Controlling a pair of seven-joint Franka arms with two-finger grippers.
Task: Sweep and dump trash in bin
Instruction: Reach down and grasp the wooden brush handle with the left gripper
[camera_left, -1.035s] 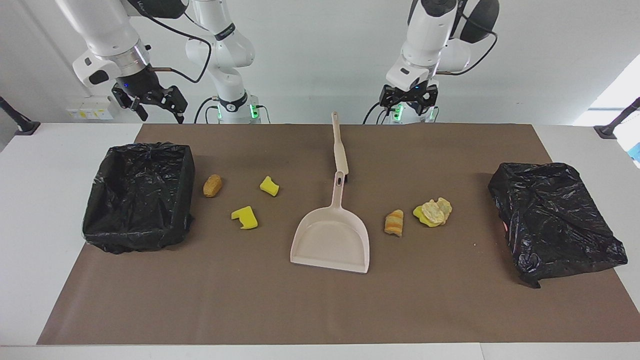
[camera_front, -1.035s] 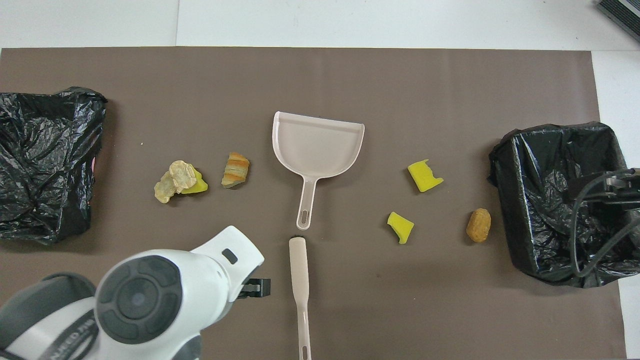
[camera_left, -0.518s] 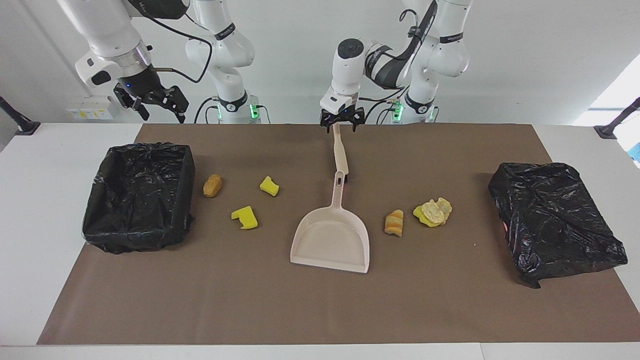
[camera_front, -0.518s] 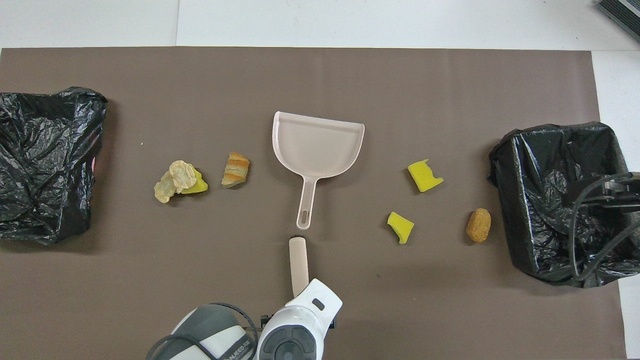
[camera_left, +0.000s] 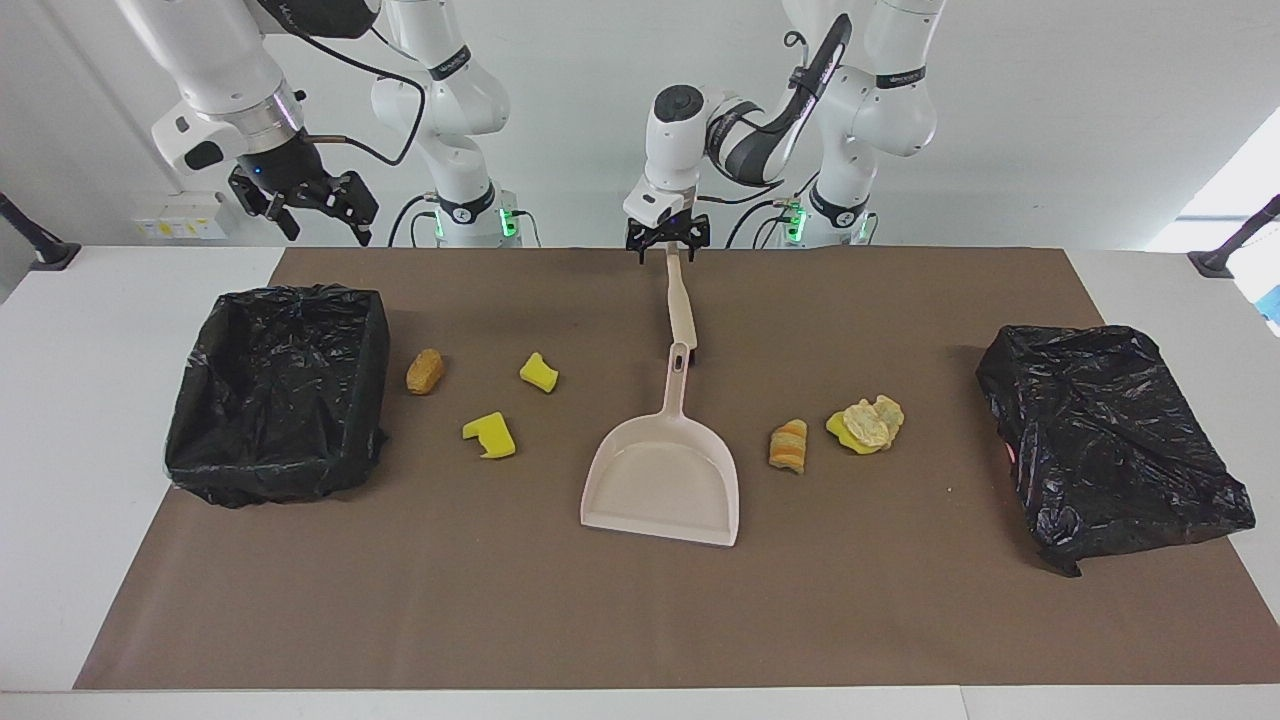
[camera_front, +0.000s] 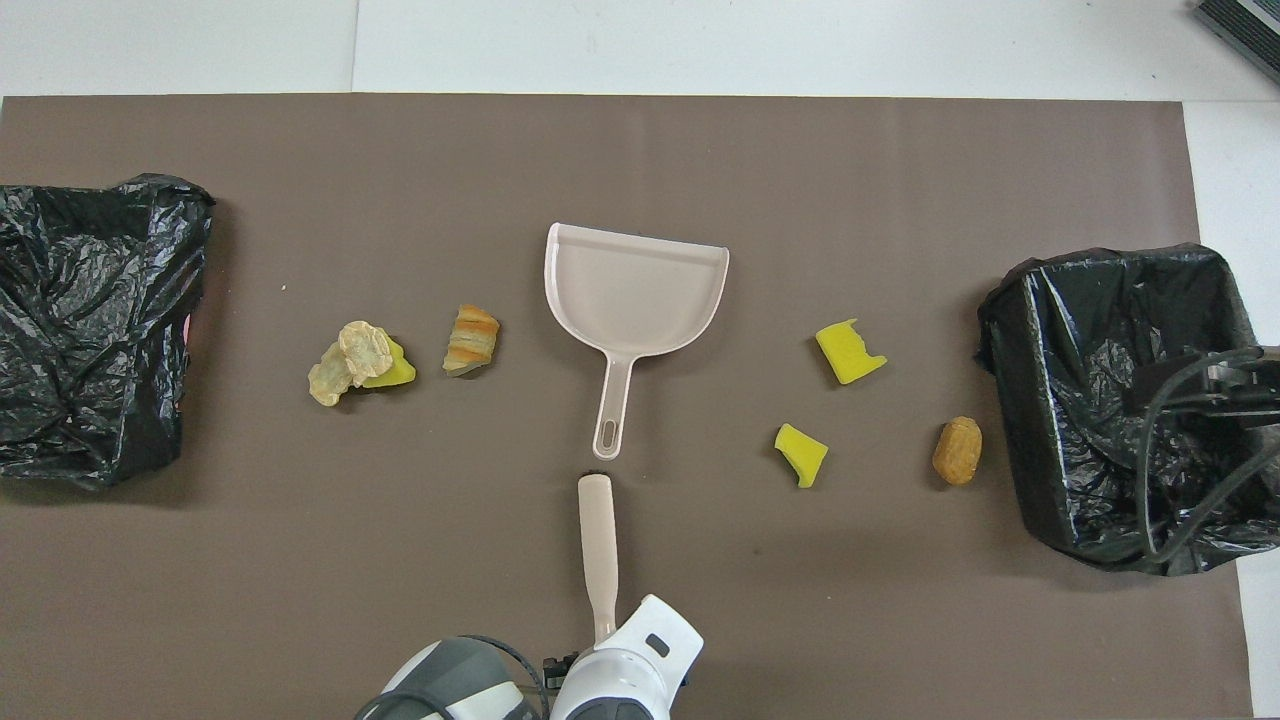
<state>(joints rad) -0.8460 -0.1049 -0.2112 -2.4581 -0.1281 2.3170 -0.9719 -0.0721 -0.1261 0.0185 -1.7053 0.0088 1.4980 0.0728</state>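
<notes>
The trash lies on the brown mat on both sides of the beige dustpan (camera_left: 662, 480) (camera_front: 635, 295). Toward the right arm's end are two yellow sponge chunks (camera_left: 489, 436) (camera_left: 539, 372) and a brown lump (camera_left: 424, 371). Toward the left arm's end are a striped bread lump (camera_left: 788, 445) and a paper wad (camera_left: 873, 422) on a yellow sponge. The beige brush (camera_left: 681, 305) (camera_front: 597, 530) lies nearer the robots than the dustpan. My left gripper (camera_left: 667, 242) is open over the brush handle's end. My right gripper (camera_left: 312, 210) is open, raised by the open bin (camera_left: 372, 400).
The open black-lined bin (camera_front: 1000, 330) stands at the right arm's end of the mat. A closed crumpled black bag (camera_left: 1110, 440) (camera_front: 90, 320) sits at the left arm's end. In the overhead view the left arm's white wrist (camera_front: 630, 670) covers its gripper.
My left arm has swung from in front of its base across to the brush handle's end and lowered toward it. The right arm has barely moved. The trash, dustpan and brush have not moved.
</notes>
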